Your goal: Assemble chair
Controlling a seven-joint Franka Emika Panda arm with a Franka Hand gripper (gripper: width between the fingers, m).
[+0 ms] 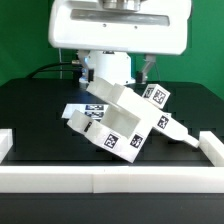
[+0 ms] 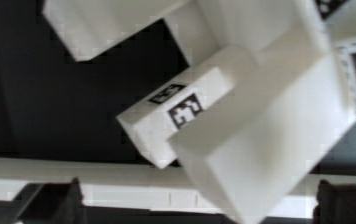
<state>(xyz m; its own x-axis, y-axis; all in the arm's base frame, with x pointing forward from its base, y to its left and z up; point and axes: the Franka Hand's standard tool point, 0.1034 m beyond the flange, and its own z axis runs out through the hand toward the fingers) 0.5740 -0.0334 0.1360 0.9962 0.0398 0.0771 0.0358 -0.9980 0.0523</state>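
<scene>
In the exterior view, the half-built chair [image 1: 118,122] begins low at the left of the black table [image 1: 30,110], slopes up to its top edge right beneath the claw [image 1: 104,80], whose opening I cannot tell, and its long axis runs down right, toward the near white rail [image 1: 60,178].

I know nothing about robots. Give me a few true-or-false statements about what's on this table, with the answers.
1. The table is black. True.
2. The chair pieces lie flat and spread far apart. False: they are bunched together and tilted, below the gripper.
3. The pieces carry black-and-white tags. True.
4. The backdrop is red. False: it is green.
</scene>
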